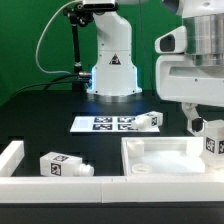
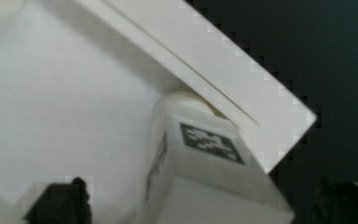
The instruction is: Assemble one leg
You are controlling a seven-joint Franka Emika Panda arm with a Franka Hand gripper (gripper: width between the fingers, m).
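Note:
A leg [image 1: 213, 143], a short white peg with a black-and-white tag, stands at the corner of the white square panel [image 1: 160, 160] on the exterior view's right. In the wrist view this leg [image 2: 202, 155] sits against the panel's [image 2: 69, 110] corner. My gripper [image 1: 199, 126] hangs just above and beside it. In the wrist view the gripper [image 2: 202, 205] is open, with a dark fingertip [image 2: 60, 200] on each side of the leg and a gap on both sides. A second leg [image 1: 148, 121] lies on the marker board [image 1: 105, 124]. A third leg [image 1: 65, 165] lies at the front left.
The robot's base [image 1: 112, 70] stands at the back centre with black cables beside it. A white L-shaped rail [image 1: 10, 158] runs along the left and front edges of the black table.

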